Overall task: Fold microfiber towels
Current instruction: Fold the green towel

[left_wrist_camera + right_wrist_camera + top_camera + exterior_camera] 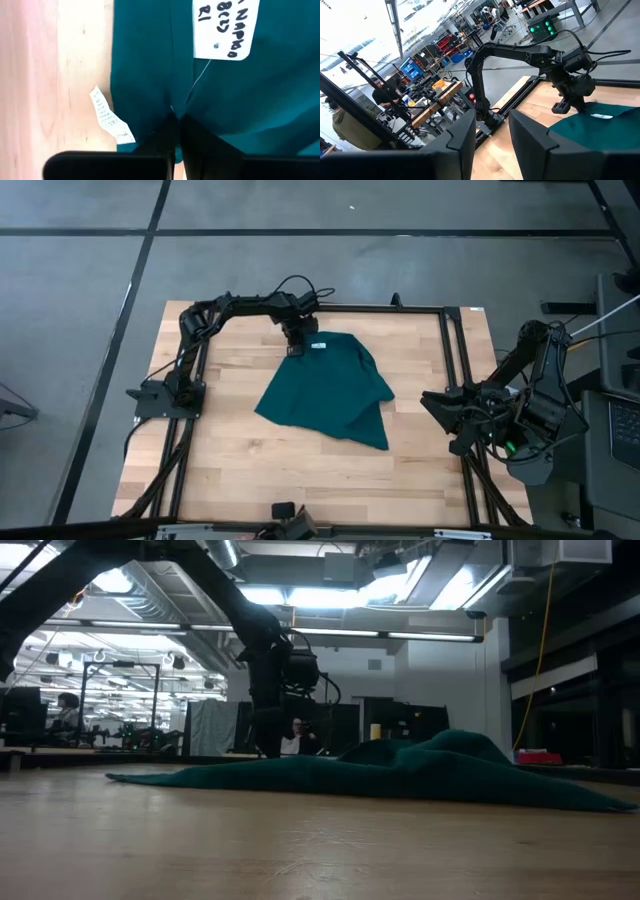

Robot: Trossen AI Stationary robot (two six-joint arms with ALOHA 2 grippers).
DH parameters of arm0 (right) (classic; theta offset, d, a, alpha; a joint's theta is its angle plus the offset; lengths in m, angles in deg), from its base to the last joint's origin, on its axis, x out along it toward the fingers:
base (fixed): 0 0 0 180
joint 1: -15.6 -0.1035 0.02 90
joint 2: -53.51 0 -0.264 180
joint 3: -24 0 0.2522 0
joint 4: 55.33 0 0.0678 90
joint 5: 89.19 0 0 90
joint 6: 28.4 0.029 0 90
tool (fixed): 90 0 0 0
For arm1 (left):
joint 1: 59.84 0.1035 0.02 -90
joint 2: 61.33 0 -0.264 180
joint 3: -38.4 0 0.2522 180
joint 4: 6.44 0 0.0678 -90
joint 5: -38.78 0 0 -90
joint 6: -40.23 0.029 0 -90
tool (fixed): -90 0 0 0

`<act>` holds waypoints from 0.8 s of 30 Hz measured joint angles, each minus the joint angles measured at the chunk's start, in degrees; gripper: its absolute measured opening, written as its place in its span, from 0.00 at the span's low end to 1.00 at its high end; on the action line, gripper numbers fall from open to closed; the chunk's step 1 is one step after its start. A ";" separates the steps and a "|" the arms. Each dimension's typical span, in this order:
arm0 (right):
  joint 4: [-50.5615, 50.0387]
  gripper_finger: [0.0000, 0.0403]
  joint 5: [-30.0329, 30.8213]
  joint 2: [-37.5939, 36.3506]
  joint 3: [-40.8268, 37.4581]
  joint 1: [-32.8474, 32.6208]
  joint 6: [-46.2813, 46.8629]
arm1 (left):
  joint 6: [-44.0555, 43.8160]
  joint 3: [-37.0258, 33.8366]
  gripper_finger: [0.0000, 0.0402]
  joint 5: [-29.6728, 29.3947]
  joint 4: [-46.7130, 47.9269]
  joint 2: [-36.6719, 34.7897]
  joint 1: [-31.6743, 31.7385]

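The dark teal microfiber towel [325, 385] lies rumpled on the middle of the wooden table. In the low view it bulges up in a hump toward its right side [450, 745]. A white written tag [222, 27] lies on it near its far left corner, and a small white label [111, 120] sticks out from its edge there. My left gripper [296, 348] stands at that corner, pointing down, shut on the cloth. My right gripper [490, 145] hangs level over the table's right side, open, with nothing between its fingers. My left gripper pinches the towel near its far left corner [172, 107], beside the white tag, between its two fingers. The fingers come from above, pointing down. The cloth puckers into a crease that runs up from the fingertips [192, 142]. The towel lies on the table.
Black frame rails [455, 360] run along the table's left, right and far sides. Bare wood [300, 470] lies between the towel and the near edge. People sit at benches in the room beyond [385, 92].
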 joint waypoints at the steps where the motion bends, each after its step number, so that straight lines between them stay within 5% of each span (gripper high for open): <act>1: 0.00 0.29 0.00 0.00 0.00 0.00 0.17 | -0.19 -0.04 0.01 -0.77 0.07 -0.57 0.00; 7: -0.55 0.26 -0.13 0.00 0.00 0.51 -0.09 | -0.56 -0.02 0.02 -8.10 -5.75 -7.90 0.53; 15: -2.32 0.23 -4.88 0.00 0.00 4.28 -1.14 | -3.17 0.11 0.01 -2.54 -5.10 -18.76 0.71; 19: -5.58 0.21 -5.74 0.00 -0.02 6.27 -0.84 | -3.63 0.02 0.01 0.73 1.38 -24.40 -7.31; 24: -11.97 0.17 -7.09 0.00 -0.02 10.06 1.52 | -3.55 -0.45 0.01 4.27 13.13 -29.41 -27.26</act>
